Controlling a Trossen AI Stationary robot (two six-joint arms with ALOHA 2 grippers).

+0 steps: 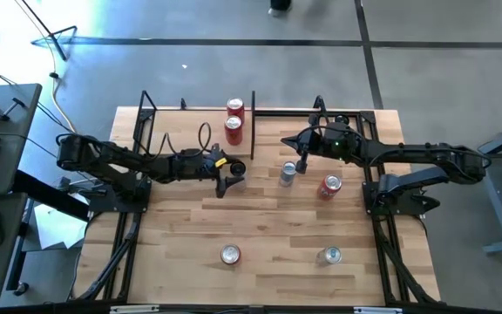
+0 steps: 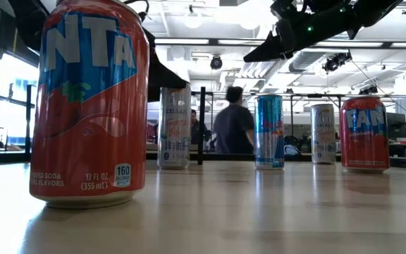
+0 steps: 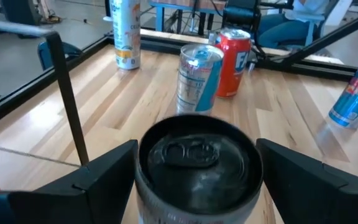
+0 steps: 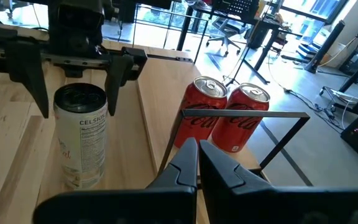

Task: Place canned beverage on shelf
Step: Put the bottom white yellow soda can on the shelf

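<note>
The left gripper is hanging over a white Celsius can standing upright near the middle of the worktop, just in front of the shelf's right end. Its jaws are spread wide to either side of the can, apparently not touching it, so nothing is being gripped yet; straddling it this way seems to be setting up a sideways squeeze. The shelf is sitting at the far left of the worktop, and two red cola cans are already standing at its right end, beside the black upright. The right gripper is waiting to the right, above a silver-blue can, its jaws nearly closed and empty. Other cans are standing nearer, well apart.
</note>
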